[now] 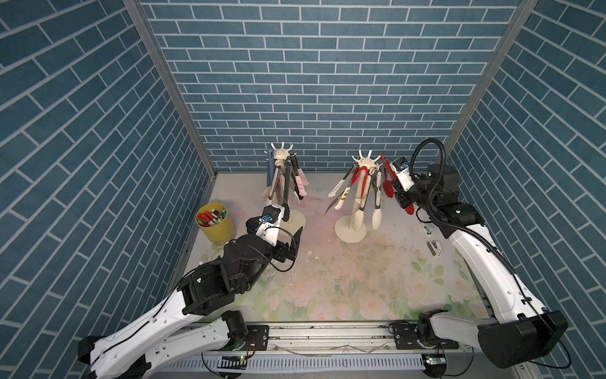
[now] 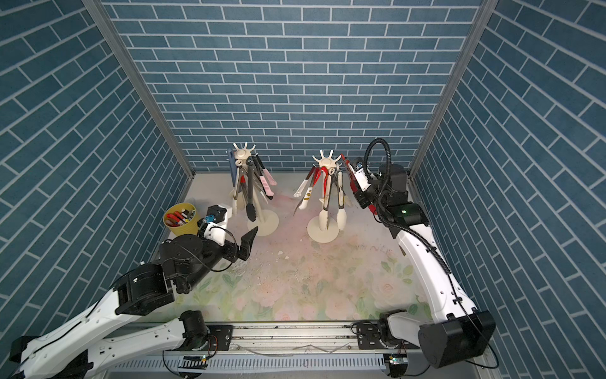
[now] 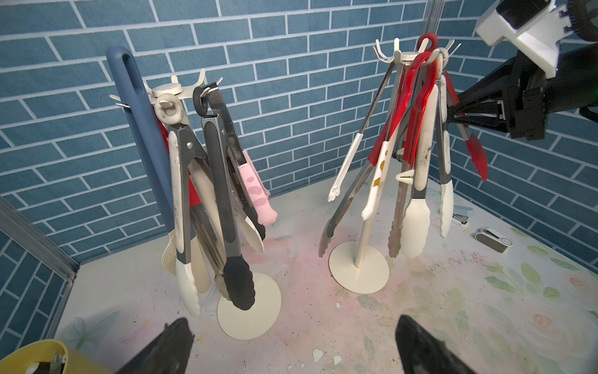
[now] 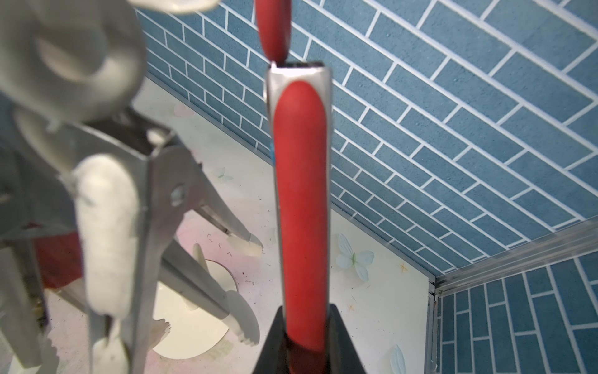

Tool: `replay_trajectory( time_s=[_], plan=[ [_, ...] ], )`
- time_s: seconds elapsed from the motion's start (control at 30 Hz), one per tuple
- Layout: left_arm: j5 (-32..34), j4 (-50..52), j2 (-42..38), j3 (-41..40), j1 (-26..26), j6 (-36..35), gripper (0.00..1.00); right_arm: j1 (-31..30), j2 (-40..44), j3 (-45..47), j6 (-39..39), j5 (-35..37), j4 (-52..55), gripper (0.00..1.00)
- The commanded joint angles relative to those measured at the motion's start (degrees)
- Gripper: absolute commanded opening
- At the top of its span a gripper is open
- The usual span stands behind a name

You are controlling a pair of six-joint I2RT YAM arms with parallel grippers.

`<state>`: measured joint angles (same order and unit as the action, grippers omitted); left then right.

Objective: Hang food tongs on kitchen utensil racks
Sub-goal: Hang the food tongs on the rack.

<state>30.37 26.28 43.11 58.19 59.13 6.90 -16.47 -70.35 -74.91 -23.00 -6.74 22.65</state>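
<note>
Two cream kitchen utensil racks stand at the back of the table, a left one (image 1: 282,153) (image 2: 243,153) (image 3: 166,89) and a right one (image 1: 365,161) (image 2: 327,161) (image 3: 397,53). Several food tongs hang from each crown. My right gripper (image 4: 302,323) (image 1: 393,180) is shut on the red handle of steel tongs (image 4: 301,194) (image 3: 475,155), held beside the right rack's crown. Their red loop (image 4: 273,29) is up at hook height; whether it sits on a hook I cannot tell. My left gripper (image 3: 294,327) (image 1: 293,244) is open and empty, raised in front of the left rack.
A yellow cup (image 1: 216,226) of markers stands at the table's left edge behind my left arm. A small grey and white device (image 3: 493,239) and a blue stapler (image 3: 461,217) lie near the right wall. Brick-patterned walls close in on three sides.
</note>
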Motion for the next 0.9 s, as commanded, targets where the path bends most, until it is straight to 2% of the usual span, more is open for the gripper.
replay_trajectory(
  time_s=[0.0,0.87],
  plan=[
    [0.5,0.0,-0.1,-0.9,0.1,0.3,0.99,-0.6,1.7,0.0,-2.7,-0.4,-2.8,0.00],
    [0.4,-0.2,-0.2,-1.2,0.1,0.5,0.99,-1.4,2.6,2.0,-4.0,0.9,-3.1,0.00]
  ],
)
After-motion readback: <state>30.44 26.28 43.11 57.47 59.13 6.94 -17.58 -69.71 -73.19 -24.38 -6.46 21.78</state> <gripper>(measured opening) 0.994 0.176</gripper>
